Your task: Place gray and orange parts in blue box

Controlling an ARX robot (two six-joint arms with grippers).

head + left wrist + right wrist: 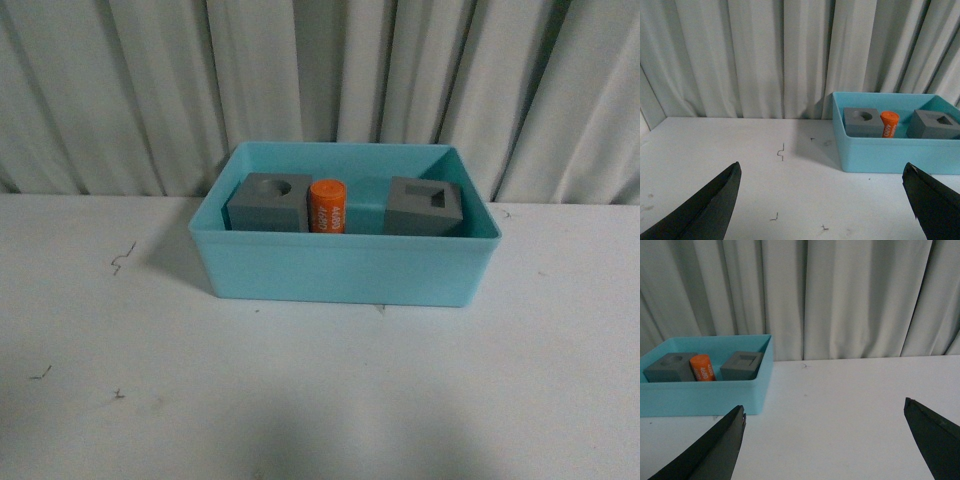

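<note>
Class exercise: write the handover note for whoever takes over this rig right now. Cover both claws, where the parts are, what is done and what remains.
Left claw: open, empty, over bare table.
Right claw: open, empty, likewise.
Blue box: holds the round-recess gray cube, the orange cylinder and the rectangular-recess gray cube, in a row.
Done: all three parts are in.
Left: nothing visible.

only the jaws show, left gripper two matte black tapered blades, flat sides, pointed tips, right gripper same dark wedge shapes, smooth plastic look, no cables, screws or markings visible on either
</note>
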